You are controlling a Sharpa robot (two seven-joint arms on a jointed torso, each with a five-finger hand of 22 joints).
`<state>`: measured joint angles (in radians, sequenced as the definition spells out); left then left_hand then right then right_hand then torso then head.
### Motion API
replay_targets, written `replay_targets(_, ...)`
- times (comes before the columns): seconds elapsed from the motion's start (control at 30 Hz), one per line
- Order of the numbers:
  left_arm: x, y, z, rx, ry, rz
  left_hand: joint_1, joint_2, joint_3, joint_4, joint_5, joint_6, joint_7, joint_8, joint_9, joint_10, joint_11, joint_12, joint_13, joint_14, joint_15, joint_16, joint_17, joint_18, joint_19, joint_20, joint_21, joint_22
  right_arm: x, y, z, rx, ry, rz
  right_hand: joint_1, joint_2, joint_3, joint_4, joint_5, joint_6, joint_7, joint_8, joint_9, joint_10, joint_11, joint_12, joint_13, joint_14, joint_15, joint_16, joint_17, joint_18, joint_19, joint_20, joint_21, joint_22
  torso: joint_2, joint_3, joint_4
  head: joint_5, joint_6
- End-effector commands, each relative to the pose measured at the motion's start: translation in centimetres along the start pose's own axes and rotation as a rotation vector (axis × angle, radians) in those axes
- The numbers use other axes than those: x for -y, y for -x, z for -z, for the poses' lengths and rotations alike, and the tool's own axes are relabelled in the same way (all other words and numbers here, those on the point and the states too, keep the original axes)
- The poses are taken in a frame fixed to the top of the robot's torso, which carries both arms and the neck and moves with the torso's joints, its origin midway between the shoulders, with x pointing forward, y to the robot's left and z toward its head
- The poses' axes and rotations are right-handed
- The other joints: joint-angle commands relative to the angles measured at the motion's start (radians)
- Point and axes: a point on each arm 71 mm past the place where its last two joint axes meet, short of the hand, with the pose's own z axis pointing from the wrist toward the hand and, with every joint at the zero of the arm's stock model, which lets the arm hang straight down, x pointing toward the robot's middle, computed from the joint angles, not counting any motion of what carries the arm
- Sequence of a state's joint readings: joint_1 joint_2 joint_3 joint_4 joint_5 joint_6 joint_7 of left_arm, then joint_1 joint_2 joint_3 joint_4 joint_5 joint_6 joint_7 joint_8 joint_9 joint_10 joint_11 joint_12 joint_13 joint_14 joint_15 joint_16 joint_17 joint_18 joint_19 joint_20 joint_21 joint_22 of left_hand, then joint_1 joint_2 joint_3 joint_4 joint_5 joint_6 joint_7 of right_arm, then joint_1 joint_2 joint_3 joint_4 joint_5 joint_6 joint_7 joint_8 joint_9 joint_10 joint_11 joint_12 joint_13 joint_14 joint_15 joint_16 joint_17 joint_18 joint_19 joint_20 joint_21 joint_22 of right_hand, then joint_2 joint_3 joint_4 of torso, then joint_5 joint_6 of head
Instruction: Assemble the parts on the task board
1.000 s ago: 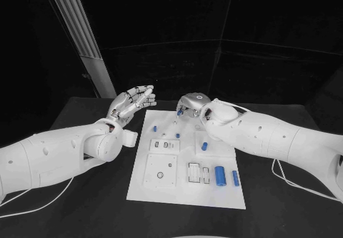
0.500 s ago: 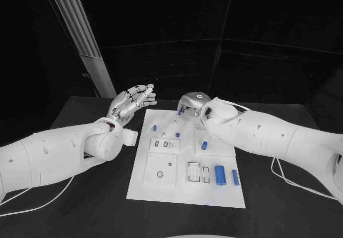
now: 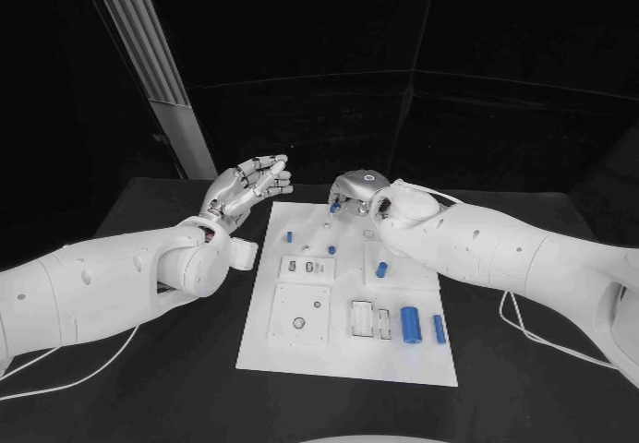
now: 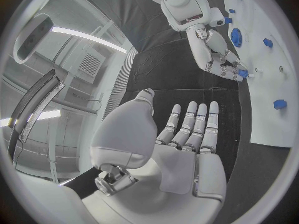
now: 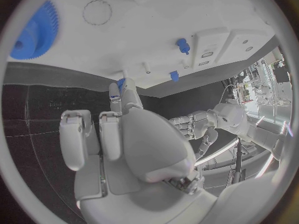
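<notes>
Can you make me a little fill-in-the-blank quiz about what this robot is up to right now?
1. The right hand pinches a small ____ part in its fingers.
2. The left hand holds ____.
3. The board under the parts is ____ in colour.
4. The toothed blue part on the board is a ____.

Missing words: blue; nothing; white; gear

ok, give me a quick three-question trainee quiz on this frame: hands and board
1. True or false: the left hand holds a blue part.
2. Where is the right hand? A: over the near edge of the task board. B: at the board's far edge. C: resting on the bare table, away from the board.
3. Short answer: which hand has a small blue part at its fingertips?

Key: 1 false, it is raised with fingers apart and nothing in it; 2 B; 3 the right hand.
</notes>
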<state>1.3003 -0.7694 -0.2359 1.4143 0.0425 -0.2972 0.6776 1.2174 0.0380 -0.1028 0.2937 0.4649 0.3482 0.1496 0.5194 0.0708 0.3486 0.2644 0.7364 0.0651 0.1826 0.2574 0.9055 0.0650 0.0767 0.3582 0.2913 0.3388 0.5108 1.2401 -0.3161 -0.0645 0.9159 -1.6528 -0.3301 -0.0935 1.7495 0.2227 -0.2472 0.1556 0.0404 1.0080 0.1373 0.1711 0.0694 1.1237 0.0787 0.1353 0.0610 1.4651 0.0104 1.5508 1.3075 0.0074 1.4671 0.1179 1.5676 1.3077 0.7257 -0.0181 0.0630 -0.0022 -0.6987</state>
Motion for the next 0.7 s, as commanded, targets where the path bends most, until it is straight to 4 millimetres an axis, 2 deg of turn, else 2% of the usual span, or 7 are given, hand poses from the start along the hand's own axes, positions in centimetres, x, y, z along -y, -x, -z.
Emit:
replay_targets(0.03, 1.81, -0.17, 0.13, -0.015, -0.24, 0.004, -0.001, 0.007, -0.003, -0.001, 0.004, -0.006, 0.147, 0.005, -0.001, -0.008, -0.002, -0.003, -0.001, -0.007, 0.0, -0.007, -0.001, 0.013, -0.007, 0.0, 0.002, -0.001, -0.15, 0.04, -0.11, -0.011, 0.015, 0.008, 0.008, 0.019, -0.001, 0.005, 0.007, 0.004, -0.001, 0.003, 0.001, 0.005, 0.003, -0.004, -0.001, 0.083, 0.007, 0.003, 0.124, -0.007, 0.104, 0.006, 0.003, 0.263, 0.0, -0.0001, -0.0008, 0.001, -0.002)
replay_targets(0.7, 1.8, -0.26, 0.04, -0.017, -0.24, 0.005, 0.001, 0.008, -0.004, -0.001, 0.004, -0.008, 0.147, 0.007, -0.001, -0.008, -0.001, -0.003, -0.001, -0.008, 0.001, -0.007, -0.001, 0.013, -0.008, 0.0, 0.002, -0.002, -0.22, -0.19, -0.32, -0.038, 0.008, 0.012, 0.01, 0.018, -0.001, 0.006, 0.007, 0.003, -0.002, 0.001, 0.001, 0.005, 0.003, -0.009, -0.001, 0.083, 0.007, 0.003, 0.124, -0.007, 0.104, 0.007, 0.003, 0.263, 0.0, -0.0005, -0.0002, -0.001, -0.009)
